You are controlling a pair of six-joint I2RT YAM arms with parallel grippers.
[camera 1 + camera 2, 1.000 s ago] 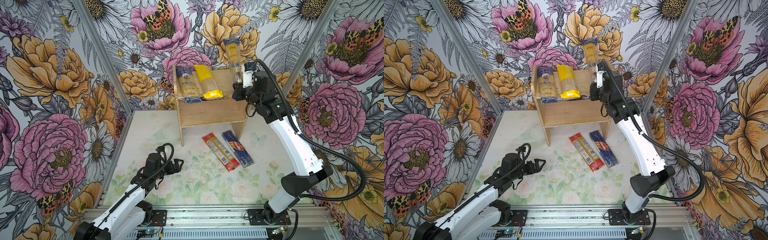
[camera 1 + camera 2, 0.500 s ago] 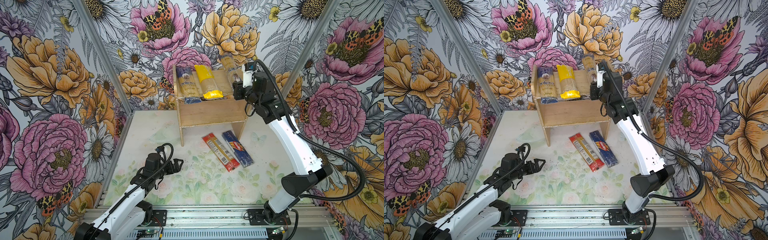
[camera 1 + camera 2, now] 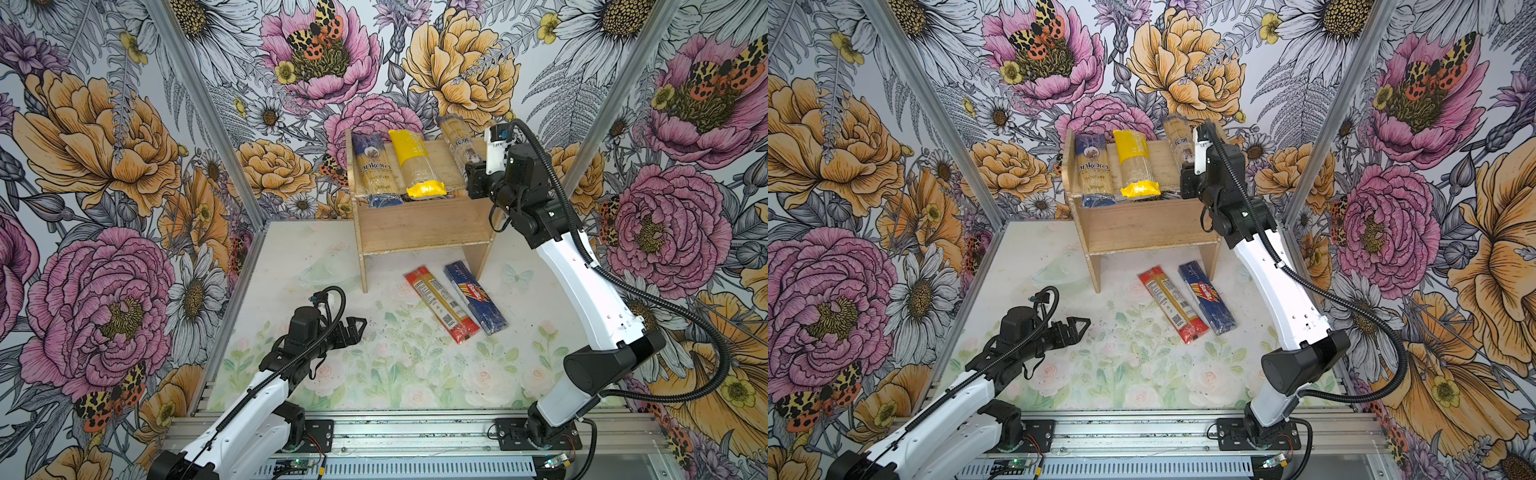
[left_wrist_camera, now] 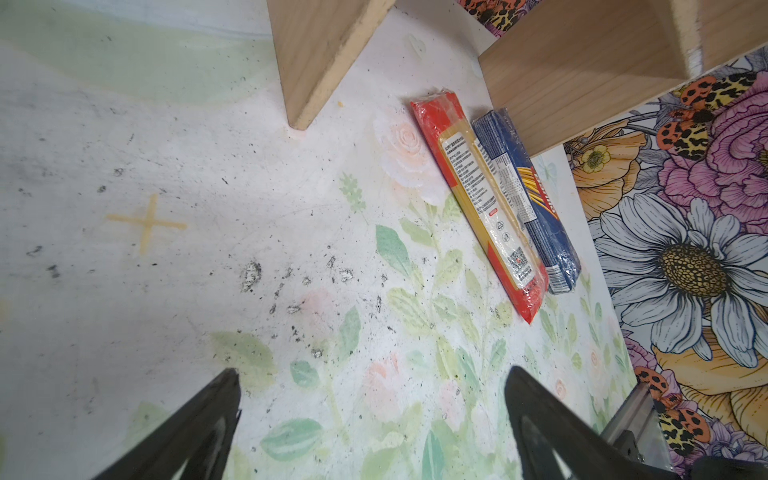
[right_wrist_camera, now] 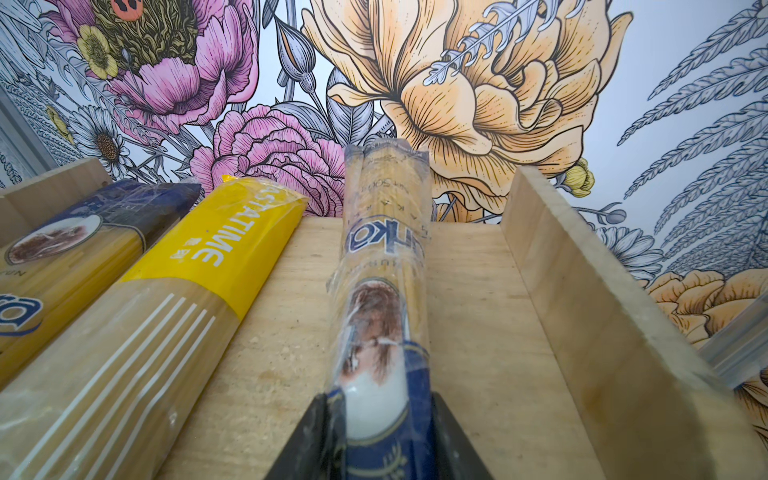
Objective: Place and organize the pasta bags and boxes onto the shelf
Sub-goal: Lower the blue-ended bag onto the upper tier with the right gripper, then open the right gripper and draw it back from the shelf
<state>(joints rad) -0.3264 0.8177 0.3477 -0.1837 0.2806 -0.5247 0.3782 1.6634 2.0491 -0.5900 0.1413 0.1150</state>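
The wooden shelf stands at the back. On its top tier lie the blue-ended "ankara" bag and the yellow-ended bag. To their right, the slimmer blue-ended bag slants down onto the same tier. My right gripper is shut on its near end. The red-ended pack and the dark blue Barilla pack lie side by side on the floor. My left gripper hovers open and empty left of them.
The shelf's right side panel rises close beside the held bag. The lower tier overhangs the far ends of the two floor packs. Flowered walls enclose the cell on three sides. An aluminium rail runs along the front.
My right gripper has tipped the slim bag from upright above the shelf down onto the top tier. The left arm has stayed put.
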